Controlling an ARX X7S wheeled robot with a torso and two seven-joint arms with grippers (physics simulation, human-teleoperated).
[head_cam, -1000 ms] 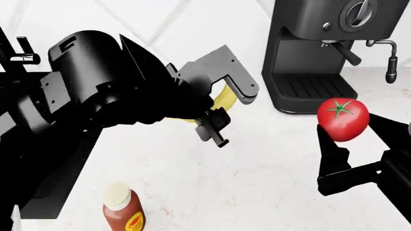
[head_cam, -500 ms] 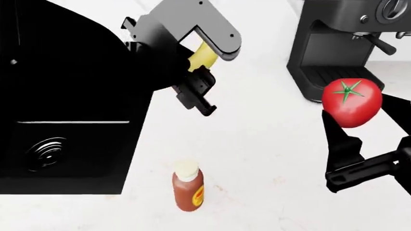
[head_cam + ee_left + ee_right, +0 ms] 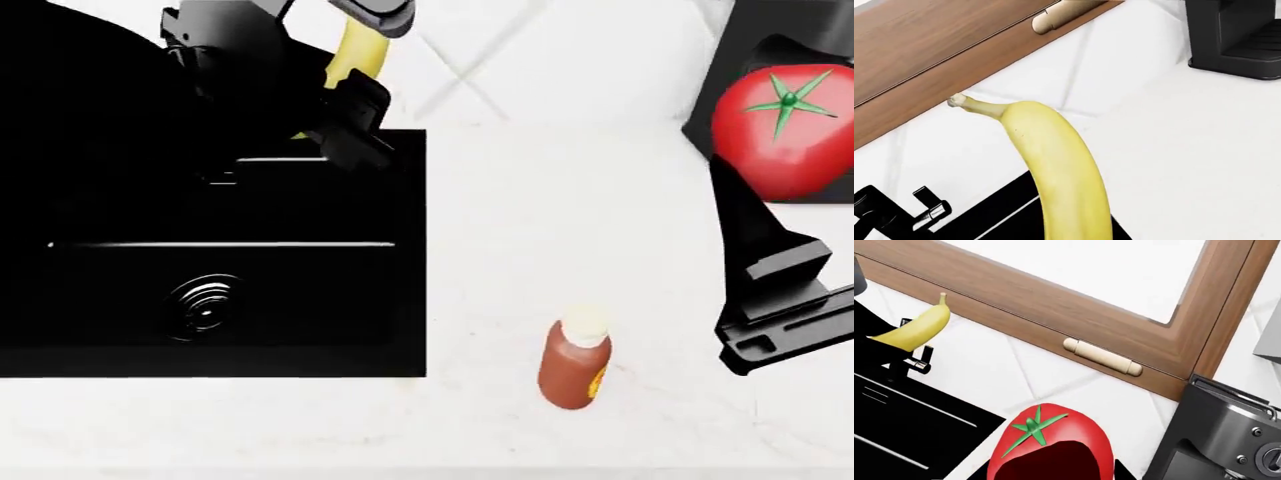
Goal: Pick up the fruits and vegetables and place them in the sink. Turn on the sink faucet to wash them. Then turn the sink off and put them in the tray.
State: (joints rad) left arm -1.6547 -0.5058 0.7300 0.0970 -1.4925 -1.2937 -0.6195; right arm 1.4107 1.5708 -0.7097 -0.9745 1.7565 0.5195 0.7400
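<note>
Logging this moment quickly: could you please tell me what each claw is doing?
Left claw: shut on the curved yellow banana.
Right claw: shut on the round glossy red tomato.

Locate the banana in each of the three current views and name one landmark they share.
Head view: the banana sits at the top left, held by the left gripper over the sink's back edge.
Left wrist view: it fills the centre, stem toward the wooden frame.
Right wrist view: it is small at the left edge.
Shared landmark: the black sink basin.

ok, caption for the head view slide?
Left hand holds banana over sink; right hand holds tomato.
</note>
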